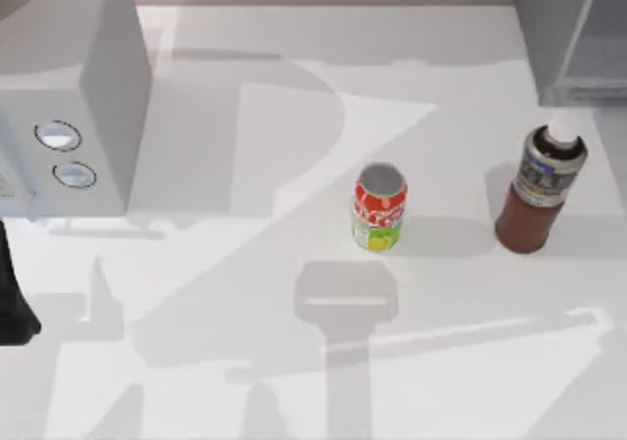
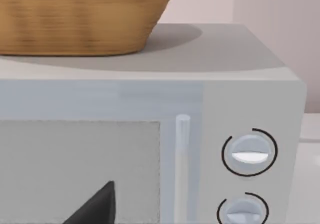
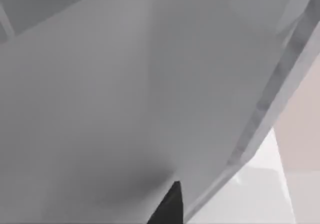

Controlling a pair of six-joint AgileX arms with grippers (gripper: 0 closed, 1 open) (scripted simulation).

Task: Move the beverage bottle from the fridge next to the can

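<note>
Whether either end effector is open I cannot tell; a dark tip of the right end effector [image 3: 167, 206] sits close against the fridge [image 1: 568, 33] wall, empty. The beverage bottle [image 1: 537, 193] stands upright on the table [image 1: 294, 362], outside the fridge, apart from the can [image 1: 379, 208]. Next, I judge, keep working at the fridge with the right end effector. The left arm [image 1: 12, 293] is parked at the table's left edge.

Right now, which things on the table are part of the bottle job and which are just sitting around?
Part of the job:
bottle, standing on the table right of the can, apart from it
can, upright mid-table
fridge, far right corner

Just sitting around:
white box with two knobs, far left
wicker basket on top of that box
</note>
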